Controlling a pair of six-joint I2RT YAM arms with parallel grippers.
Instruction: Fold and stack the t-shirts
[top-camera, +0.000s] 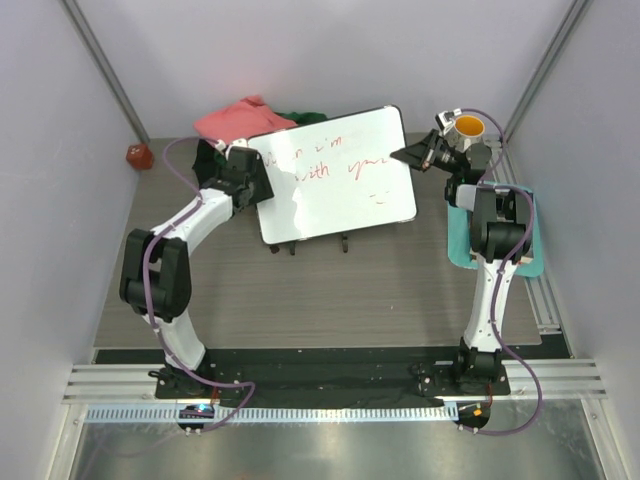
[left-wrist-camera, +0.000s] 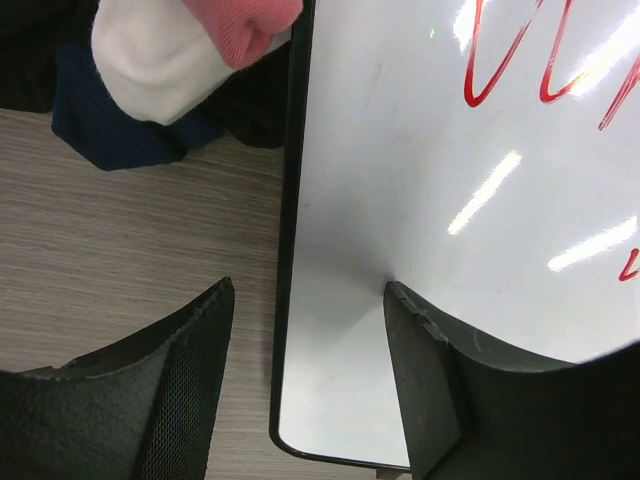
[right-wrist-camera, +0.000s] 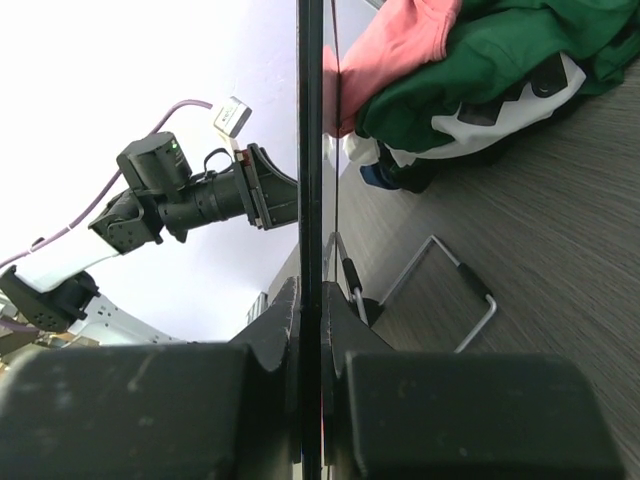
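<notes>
Right gripper pinches the white red-lettered board by its edge; left gripper spread astride the opposite edge; pink-topped cloth t-shirts partly hidden behind.

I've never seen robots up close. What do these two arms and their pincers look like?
The left arm and right arm are both slim white tubes joined by chunky black joints, with a purple cable trailing along each. The left gripper and right gripper each have two black wedge-shaped fingers.

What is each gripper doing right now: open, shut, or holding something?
Left gripper: jaws open, astride an edge of the white board.
Right gripper: jaws shut on the white board's opposite edge.
</notes>
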